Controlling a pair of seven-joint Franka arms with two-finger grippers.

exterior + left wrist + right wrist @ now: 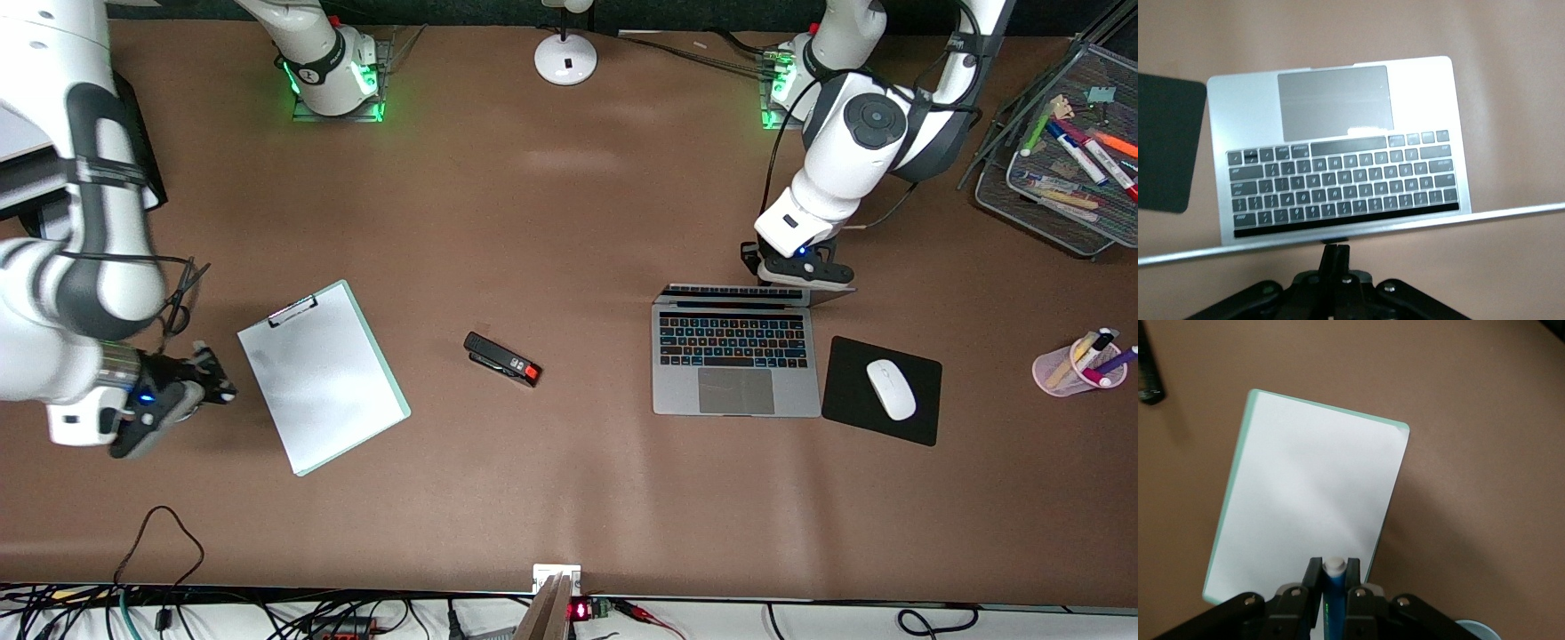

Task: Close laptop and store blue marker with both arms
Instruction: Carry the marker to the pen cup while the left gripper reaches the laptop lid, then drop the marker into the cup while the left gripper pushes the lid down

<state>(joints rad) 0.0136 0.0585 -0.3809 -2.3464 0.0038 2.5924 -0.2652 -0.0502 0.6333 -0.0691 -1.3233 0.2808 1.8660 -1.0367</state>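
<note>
Bare table (569, 249) lies open between stapler (502, 359) and laptop (736, 363); mouse pad (880, 391) with mouse (891, 388) flanks the laptop toward the left arm's end, clipboard (322, 375) beside the right hand (218, 378).

Bright even light, soft shadows (wrist views perhaps blurred)

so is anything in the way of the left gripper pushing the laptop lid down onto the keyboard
Nothing visible is. The left gripper, fingers shut, sits at the top edge of the laptop lid, and the keyboard and trackpad under it are bare. The mouse pad and mouse lie beside the laptop, apart from it.
</note>
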